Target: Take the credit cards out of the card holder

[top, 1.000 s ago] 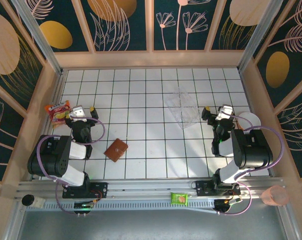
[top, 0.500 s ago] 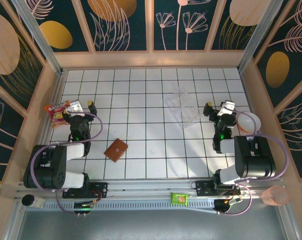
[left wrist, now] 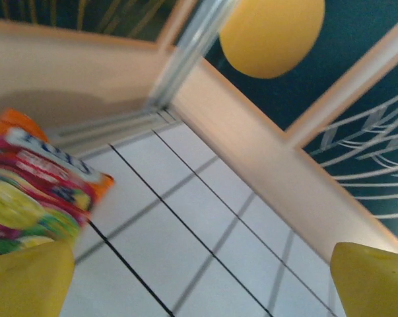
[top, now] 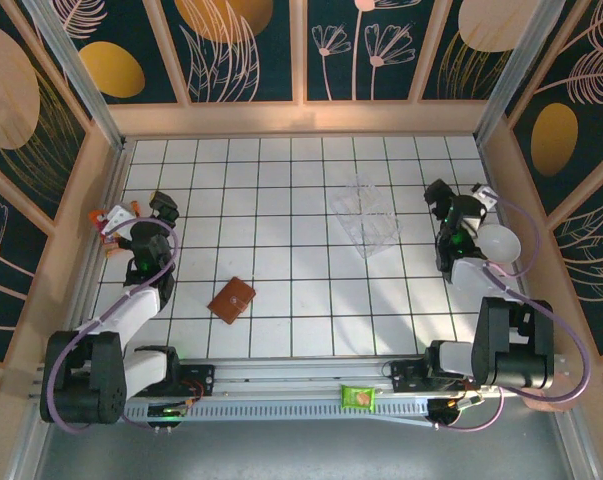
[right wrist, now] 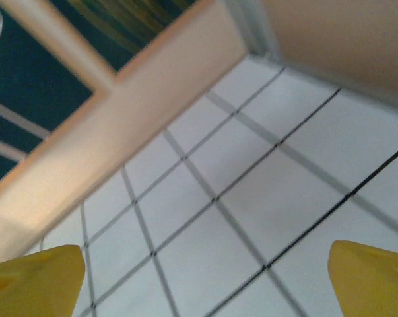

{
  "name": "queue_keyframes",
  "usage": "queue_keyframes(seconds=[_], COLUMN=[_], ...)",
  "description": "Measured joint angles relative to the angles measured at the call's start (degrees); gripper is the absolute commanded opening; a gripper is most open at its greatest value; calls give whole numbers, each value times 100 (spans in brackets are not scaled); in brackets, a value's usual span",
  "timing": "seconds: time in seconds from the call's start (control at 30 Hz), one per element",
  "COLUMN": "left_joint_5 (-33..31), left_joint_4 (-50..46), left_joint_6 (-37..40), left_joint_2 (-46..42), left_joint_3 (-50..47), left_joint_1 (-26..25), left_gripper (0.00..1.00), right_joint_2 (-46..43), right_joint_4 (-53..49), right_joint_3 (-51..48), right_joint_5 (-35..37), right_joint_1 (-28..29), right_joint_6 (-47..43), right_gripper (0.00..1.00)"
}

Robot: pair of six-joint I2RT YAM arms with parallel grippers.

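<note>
Card holder (top: pixel 232 299) lies shut and flat on the tiled table (top: pixel 311 170), near-left of the clear box (top: pixel 363 215) and well apart from it. Left gripper (top: pixel 136 210) is far left of the box beside a snack packet (left wrist: pixel 27 191), fingers spread, empty. Right gripper (top: pixel 459 197) is just right of the box, also spread, empty. Card holder looks light, soft leather, likely to slide and flop: pin one flap, lift the free edge. Cards presumably inside: stiff, slick, thin; pinch an exposed edge.

L pincer (top: pixel 139 208) & R pincer (top: pixel 459 196) both spread wide, pointing fwd.
</note>
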Motion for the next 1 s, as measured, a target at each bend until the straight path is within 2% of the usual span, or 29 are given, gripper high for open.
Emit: queue_keyframes(seconds=[0.2,0.37,0.53,0.73,1.0], left_joint_5=[1440,2763,3742,4391,4754], left_joint_4=[313,299,260,256,96], left_joint_6=[-863,-1078,-1145,-1141,-1126], left_joint_2=[-144,2,225,297,278], left_joint_3=[-361,-389,-385,-385,-376], left_joint_1=[0,-2,-2,-26,-68], left_gripper=[98,83,74,71,70], right_joint_2=[101,328,522,721,885], right_joint_4=[-883,-1403,-1683,-1958,-2111], right_joint_3=[214,474,557,619,754], right_joint_5=[-1366,-1534,-1495,-1423,-1539], right_joint_1=[398,1062,1147,1150,1274], right_joint_6=[-37,-369,-562,-807,-1137], right_gripper=[80,76,74,65,46])
